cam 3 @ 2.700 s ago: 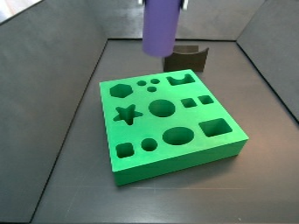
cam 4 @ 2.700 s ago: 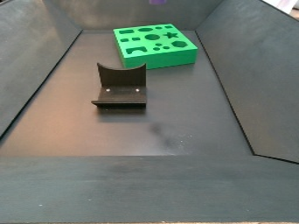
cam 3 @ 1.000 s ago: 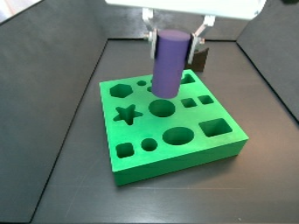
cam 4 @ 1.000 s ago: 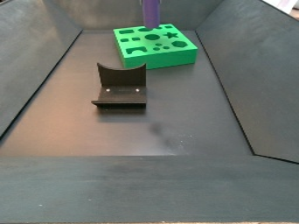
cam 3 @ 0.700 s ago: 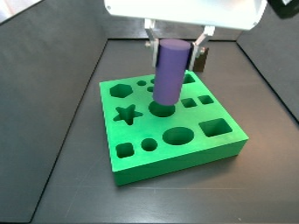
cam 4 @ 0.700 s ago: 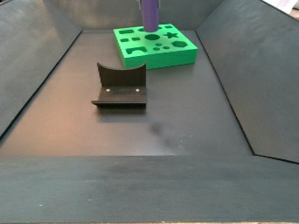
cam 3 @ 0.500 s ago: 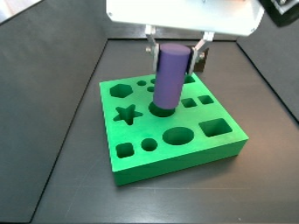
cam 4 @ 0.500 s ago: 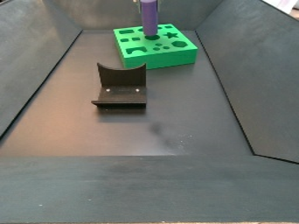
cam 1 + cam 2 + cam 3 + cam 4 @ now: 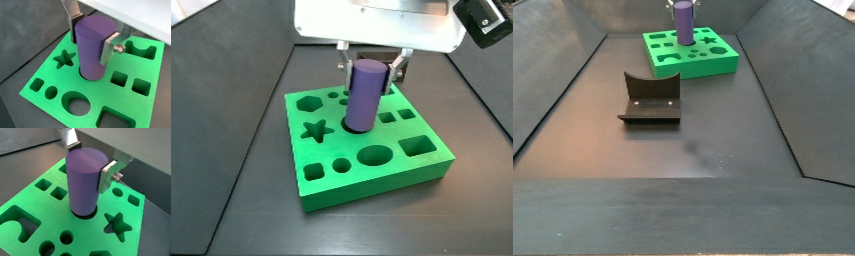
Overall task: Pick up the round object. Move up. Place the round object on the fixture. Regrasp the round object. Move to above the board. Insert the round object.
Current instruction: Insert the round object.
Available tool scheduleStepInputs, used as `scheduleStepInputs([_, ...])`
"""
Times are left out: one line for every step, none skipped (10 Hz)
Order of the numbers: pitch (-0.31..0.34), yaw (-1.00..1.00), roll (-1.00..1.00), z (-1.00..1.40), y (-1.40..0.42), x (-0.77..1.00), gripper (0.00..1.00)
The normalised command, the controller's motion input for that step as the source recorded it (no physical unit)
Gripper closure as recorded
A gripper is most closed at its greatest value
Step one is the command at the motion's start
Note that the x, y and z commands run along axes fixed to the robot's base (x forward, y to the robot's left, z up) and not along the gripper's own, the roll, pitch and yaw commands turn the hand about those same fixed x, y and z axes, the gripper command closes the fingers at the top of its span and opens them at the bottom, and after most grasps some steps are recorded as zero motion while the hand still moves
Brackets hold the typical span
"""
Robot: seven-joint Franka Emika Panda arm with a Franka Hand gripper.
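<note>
The round object, a purple peg (image 9: pixel 364 95), stands upright with its lower end just over a round hole near the middle of the green board (image 9: pixel 331 185). My gripper (image 9: pixel 370 70) is above the board and shut on the peg's upper part. In both wrist views the silver fingers (image 9: pixel 110 47) (image 9: pixel 108 175) press on opposite sides of the peg (image 9: pixel 91 50) (image 9: pixel 85 183), with the board (image 9: pixel 133 102) (image 9: pixel 27 235) beneath it. A side view shows the peg (image 9: pixel 684 22) over the board (image 9: pixel 694 58) at the far end. The fixture (image 9: pixel 649 100) stands apart on the floor, nearer the middle.
The board has other cut-outs around the peg: a star (image 9: pixel 315 129), a larger round hole (image 9: pixel 374 154) and a square (image 9: pixel 416 147). Dark sloping walls (image 9: pixel 560 90) enclose the floor. A black camera (image 9: pixel 481 20) sits on the wrist.
My gripper has come down with the peg. The peg's lower end, earlier held above the board, is now just over the round hole.
</note>
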Motion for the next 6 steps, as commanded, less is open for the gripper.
scheduleStepInputs([0.000,0.00,0.05,-0.48,0.06,0.00,1.00])
scheduleStepInputs([-0.009,0.00,0.03,-0.45,0.04,-0.05,1.00])
scheduleStepInputs([-0.001,0.00,0.03,-0.41,0.02,-0.12,1.00])
scheduleStepInputs([0.000,0.00,0.06,-0.37,0.00,-0.23,1.00])
scheduleStepInputs([0.000,0.00,0.08,-0.35,0.00,-0.30,1.00])
scheduleStepInputs([-0.027,0.00,0.03,-0.41,0.00,-0.25,1.00])
